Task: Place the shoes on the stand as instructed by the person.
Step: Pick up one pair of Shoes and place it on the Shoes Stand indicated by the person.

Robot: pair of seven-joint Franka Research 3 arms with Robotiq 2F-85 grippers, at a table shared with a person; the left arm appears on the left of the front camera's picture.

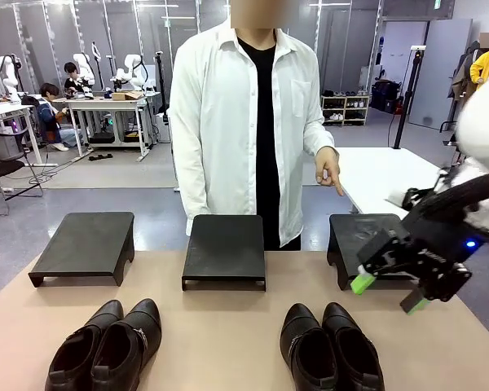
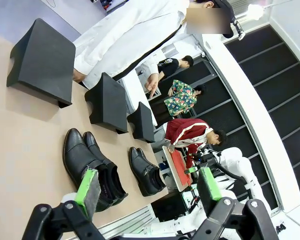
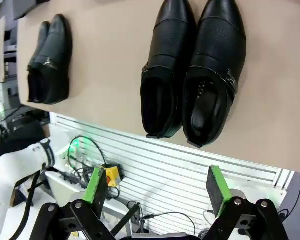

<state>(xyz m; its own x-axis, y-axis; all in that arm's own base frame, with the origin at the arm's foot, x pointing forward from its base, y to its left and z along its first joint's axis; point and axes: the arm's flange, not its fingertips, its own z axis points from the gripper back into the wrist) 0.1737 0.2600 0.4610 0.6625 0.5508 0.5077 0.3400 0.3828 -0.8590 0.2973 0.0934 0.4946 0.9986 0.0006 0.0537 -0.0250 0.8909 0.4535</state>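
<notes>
1. Noted left stand (image 1: 85, 244) at far left of table (image 1: 228, 326), top bare. Prob. laid out as one of three landing spots in a row w/ mid stand (image 1: 225, 248) and right stand (image 1: 363, 236).
2. Found left pair (image 1: 106, 346) of shoes on table near robot's edge, in front of left stand, toes toward it, the two touching side by side. Prob. staged so for a straight lift fwd.
3. Saw left tool (image 2: 148, 184) spread wide, pinching nothing, held high over table's near side. Left pair lay below it, partly behind one pad in wrist view, not touched.
4. Saw person (image 1: 244, 122) standing behind mid stand, hand (image 1: 328, 169) pointing down toward right stand. Judged that as the instruction for target.
5. Found right pair (image 1: 330, 346) on table between mid and right stands, nearer robot, toes fwd, shoes touching.
6. Saw right tool (image 1: 389, 295) spread, empty, hanging in front of right stand, above and just right of right pair. In wrist view, pair lay ahead of pads (image 3: 217, 189), well apart. Judged grasp not yet begun.
</notes>
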